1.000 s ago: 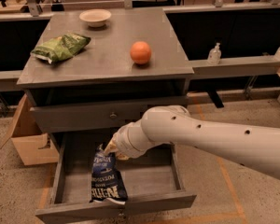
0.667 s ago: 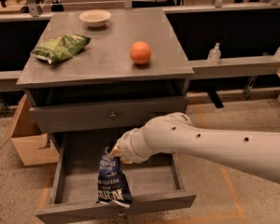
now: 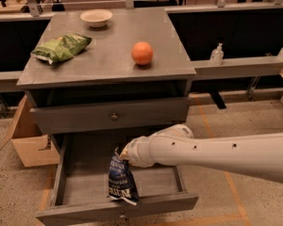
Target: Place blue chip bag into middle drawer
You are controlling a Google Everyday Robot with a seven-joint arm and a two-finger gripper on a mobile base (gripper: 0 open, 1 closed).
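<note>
Lying on the cabinet top: green chip bag, bowl. Standing upright in the pulled-out middle drawer, bottom near its front wall: blue chip bag, crumpled top clamped in gripper. Farther right, up top: orange.

Desk: grey wooden top.
Back edge: pale bowl.
Left side: green chip bag, lying flat.
Right of centre: orange, well apart from both.
Claw: below the desk top, over the open middle drawer, pinching the blue chip bag by its top.
</note>
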